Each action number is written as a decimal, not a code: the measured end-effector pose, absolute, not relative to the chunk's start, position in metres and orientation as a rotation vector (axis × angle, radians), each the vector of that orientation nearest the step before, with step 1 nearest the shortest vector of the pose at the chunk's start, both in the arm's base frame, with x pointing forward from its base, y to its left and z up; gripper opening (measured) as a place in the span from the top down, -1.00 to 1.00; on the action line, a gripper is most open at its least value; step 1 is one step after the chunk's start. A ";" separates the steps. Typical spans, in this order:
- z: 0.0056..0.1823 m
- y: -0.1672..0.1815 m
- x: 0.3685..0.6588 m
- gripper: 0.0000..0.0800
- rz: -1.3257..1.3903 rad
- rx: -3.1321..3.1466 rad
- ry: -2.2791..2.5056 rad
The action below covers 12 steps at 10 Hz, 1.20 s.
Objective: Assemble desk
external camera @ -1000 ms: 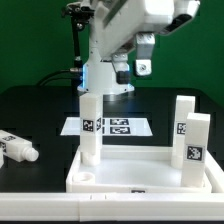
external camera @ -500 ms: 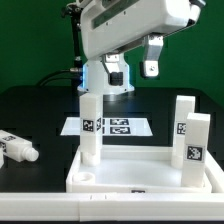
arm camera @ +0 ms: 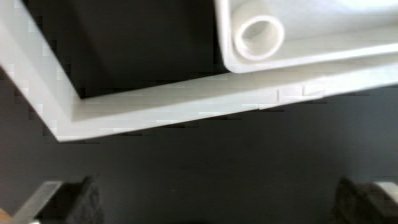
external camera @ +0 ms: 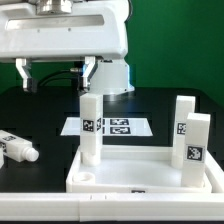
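The white Franka arm hung high over the black table (external camera: 40,105), its bulky white wrist housing filling the upper part of the exterior view, and the two-finger gripper (external camera: 55,72) pointed downward with its dark fingers (external camera: 24,74) spread wide apart and nothing between them. In the wrist view the same fingertips (arm camera: 59,203) showed as dark blurred shapes at the two sides of the picture, well apart, with only bare black tabletop between them. The white plastic model desk's flat rimmed rectangular panel (external camera: 140,172) lay on the table near the front edge, rim up, with a round corner socket (external camera: 87,178) open at its near corner on the exterior view's left. Three white post legs stood upright in the panel: one tall post (external camera: 90,127) at the far corner on the exterior view's left, carrying a black-and-white square tag, and two more posts (external camera: 184,119) (external camera: 196,148) one behind the other on the exterior view's right, each tagged. A fourth white post leg (external camera: 18,147) lay on its side on the table, well apart from the panel toward the exterior view's left. Behind the panel the flat white marker board (external camera: 118,126) lay on the table. The wrist view looked down on a white rim and a round socket (arm camera: 260,37).
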<state>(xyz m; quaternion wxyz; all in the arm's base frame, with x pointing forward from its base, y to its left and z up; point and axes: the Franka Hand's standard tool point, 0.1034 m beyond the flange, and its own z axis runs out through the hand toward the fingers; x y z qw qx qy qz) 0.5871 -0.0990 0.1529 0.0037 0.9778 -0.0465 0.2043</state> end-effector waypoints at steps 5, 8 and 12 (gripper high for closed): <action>0.144 -0.113 0.578 -0.62 0.484 3.020 0.372; 0.137 -0.134 0.562 -0.62 0.235 3.077 0.593; 0.133 -0.136 0.557 -0.62 0.225 3.030 0.741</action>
